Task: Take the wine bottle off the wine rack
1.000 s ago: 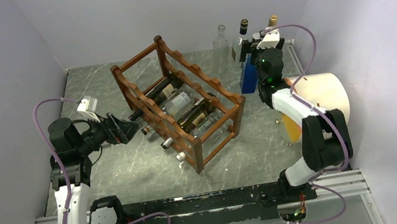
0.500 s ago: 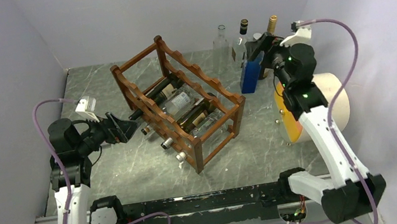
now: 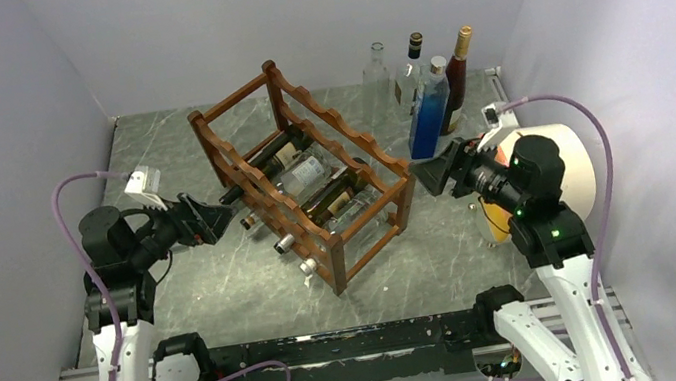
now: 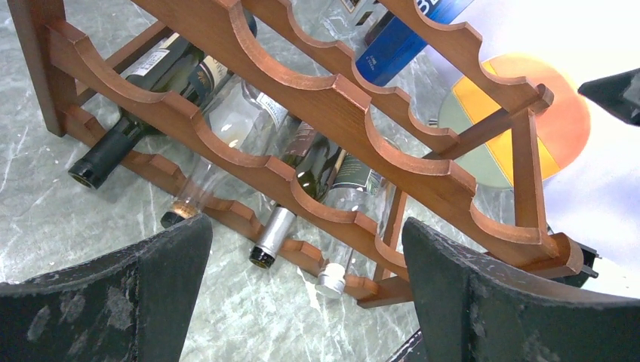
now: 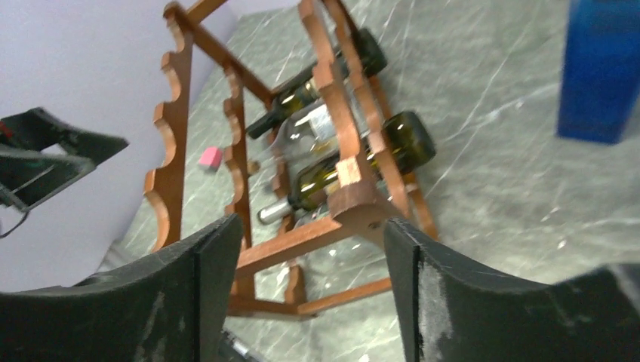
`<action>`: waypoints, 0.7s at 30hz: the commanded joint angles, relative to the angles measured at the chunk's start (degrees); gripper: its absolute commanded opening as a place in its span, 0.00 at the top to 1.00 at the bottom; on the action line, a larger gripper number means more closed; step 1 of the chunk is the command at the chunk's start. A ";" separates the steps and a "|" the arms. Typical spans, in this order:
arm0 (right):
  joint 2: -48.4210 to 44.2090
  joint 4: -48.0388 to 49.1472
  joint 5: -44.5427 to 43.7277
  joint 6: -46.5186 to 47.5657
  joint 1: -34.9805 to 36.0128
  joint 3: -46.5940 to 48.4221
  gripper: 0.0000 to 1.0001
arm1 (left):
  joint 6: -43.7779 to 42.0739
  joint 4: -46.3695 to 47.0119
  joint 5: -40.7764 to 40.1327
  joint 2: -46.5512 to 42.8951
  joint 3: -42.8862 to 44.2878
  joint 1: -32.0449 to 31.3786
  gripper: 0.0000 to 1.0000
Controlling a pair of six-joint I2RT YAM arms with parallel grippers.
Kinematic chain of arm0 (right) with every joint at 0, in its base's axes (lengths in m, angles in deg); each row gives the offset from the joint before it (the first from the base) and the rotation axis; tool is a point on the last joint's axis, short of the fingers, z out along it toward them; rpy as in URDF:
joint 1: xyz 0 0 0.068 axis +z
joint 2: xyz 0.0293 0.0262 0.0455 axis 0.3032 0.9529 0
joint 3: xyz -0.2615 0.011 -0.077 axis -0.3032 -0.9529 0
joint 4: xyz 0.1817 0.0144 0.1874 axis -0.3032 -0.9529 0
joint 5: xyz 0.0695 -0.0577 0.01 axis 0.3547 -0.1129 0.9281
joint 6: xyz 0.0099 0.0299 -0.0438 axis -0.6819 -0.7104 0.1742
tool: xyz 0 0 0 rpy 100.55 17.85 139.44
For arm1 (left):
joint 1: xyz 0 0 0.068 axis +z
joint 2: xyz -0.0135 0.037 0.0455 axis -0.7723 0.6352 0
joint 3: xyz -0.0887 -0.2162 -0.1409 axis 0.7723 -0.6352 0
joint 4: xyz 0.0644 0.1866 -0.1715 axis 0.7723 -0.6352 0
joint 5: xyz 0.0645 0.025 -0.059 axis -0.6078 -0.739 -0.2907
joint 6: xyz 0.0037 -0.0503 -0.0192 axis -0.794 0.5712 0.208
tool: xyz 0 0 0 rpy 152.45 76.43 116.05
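Lying crosswise in wine rack (image 4: 332,102), bottles (image 4: 113,147) — necks pointing at left claw (image 3: 215,219).

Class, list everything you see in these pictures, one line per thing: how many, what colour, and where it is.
wine rack: one, reddish-brown, mid-table, set askew.
bottles in the rack: four, two dark and two clear, lying on the lowest tier, necks toward the left arm.
standing bottles: four, two clear-looking, one blue, one dark red, far right of the table.
roll: one, white with an orange and yellow end, right edge.
small pink item: one, on the table beyond the rack.
table: one, grey marbled.
left gripper: black, open, facing the bottle necks.
right gripper: black, open, facing the rack's right end.
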 commanded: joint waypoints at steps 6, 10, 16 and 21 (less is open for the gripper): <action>0.95 -0.38 9.68 -2.93 -0.24 -5.65 0.42 | -0.39 0.66 -0.60 -1.12 -0.16 -0.14 0.00; 3.65 1.05 10.61 -4.51 -0.23 -6.34 0.51 | -0.37 0.55 -1.06 -2.04 -0.22 -0.14 0.01; 4.50 7.11 11.58 -8.32 -0.14 -9.84 0.54 | -0.48 0.56 -0.54 -1.89 -0.16 -0.09 0.00; 6.61 12.31 11.70 -10.23 1.03 -12.11 0.56 | -0.41 0.95 -0.03 -1.72 -0.28 -0.09 0.01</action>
